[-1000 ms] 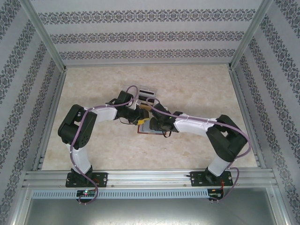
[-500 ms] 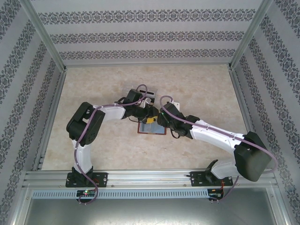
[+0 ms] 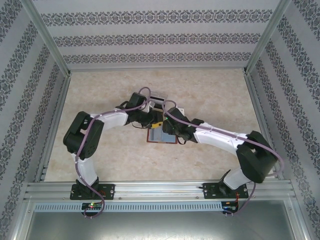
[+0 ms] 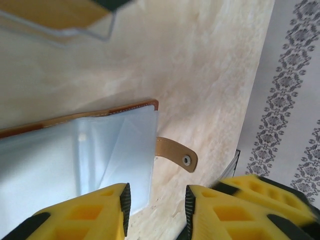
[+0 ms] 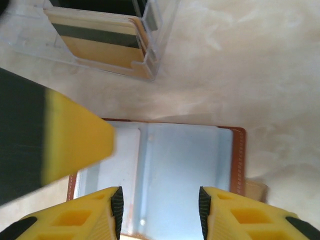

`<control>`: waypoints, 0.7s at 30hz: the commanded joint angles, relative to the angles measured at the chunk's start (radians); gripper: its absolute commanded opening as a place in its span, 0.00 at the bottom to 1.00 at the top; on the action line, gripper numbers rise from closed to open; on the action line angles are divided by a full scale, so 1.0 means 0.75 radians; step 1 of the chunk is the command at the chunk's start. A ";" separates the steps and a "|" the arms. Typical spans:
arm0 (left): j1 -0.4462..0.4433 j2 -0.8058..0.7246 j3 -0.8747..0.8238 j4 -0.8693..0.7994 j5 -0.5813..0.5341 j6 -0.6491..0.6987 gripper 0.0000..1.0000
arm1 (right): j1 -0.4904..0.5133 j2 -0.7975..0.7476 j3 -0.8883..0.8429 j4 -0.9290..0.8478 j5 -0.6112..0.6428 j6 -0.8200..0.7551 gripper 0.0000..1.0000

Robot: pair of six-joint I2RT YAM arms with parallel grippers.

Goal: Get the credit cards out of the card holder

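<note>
The left gripper [image 4: 155, 212] is parted with nothing between its fingers. The holder [image 4: 75, 155] lies open on the table just ahead, under its left finger, with the strap [image 4: 174, 153] ahead. The right gripper [image 5: 159, 215] is parted and empty above the holder's sleeves. The tray [image 5: 150, 57] of cards [image 5: 95, 39] sits farther ahead.

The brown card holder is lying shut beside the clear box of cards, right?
No, the card holder lies open, clear sleeves showing, as the right wrist view shows. It is beside the clear box of cards.
</note>
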 commanded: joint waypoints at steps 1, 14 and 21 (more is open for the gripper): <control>0.088 -0.102 -0.064 -0.137 -0.110 0.078 0.37 | 0.031 0.116 0.102 -0.053 -0.073 -0.045 0.51; 0.162 -0.139 -0.137 -0.201 -0.094 0.120 0.50 | 0.049 0.436 0.307 -0.222 -0.089 -0.043 0.55; 0.154 -0.095 -0.123 -0.201 -0.028 0.132 0.48 | 0.032 0.485 0.290 -0.251 -0.092 -0.020 0.40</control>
